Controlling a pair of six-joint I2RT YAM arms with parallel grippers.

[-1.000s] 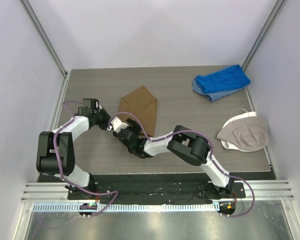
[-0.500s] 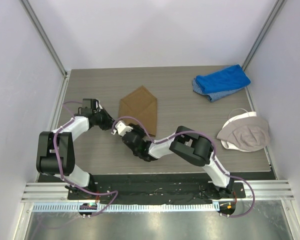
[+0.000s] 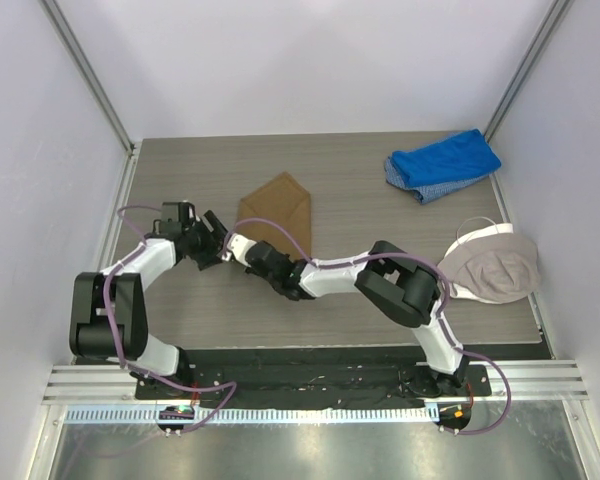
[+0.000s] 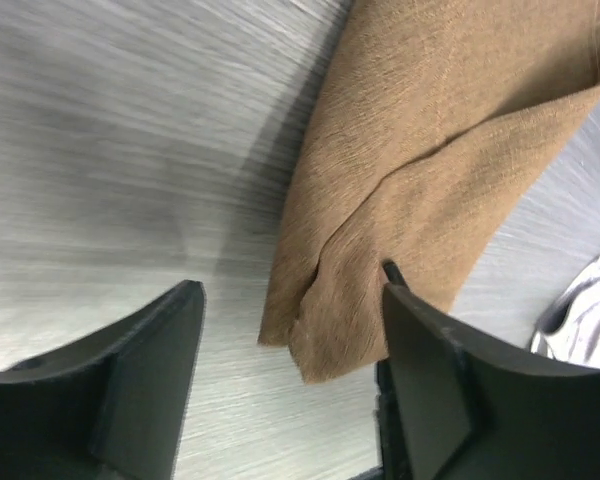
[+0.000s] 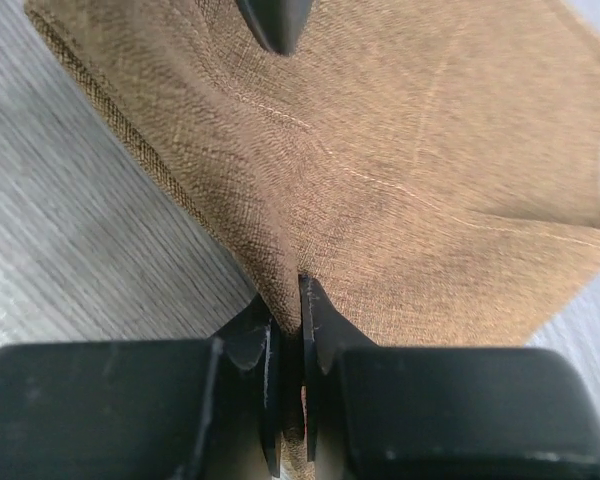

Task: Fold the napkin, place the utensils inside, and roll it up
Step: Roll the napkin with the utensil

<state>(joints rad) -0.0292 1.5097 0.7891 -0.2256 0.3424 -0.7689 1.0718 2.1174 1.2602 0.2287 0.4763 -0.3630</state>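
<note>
Pinching the napkin [image 5: 400, 150] at its near folded edge, the right claw [image 5: 285, 300] is clamping both fingers tight on a ridge of tan cloth that is standing up between them. The rest of the fabric is spreading out flat ahead of this claw on the table [image 5: 70, 250]. Just to its left, the left claw [image 4: 290, 300] is standing released, its fingers [image 4: 130, 390] spread wide and gripping nothing. The napkin's pointed corner is lying just ahead of this claw, in the gap between the two fingers. Its right finger is sitting right against the cloth, though I cannot tell whether it is touching. Well off to the right of both claws, a blue cloth [image 3: 442, 165] and a beige-and-white cap-like item [image 3: 490, 265] are lying on the table.
</note>
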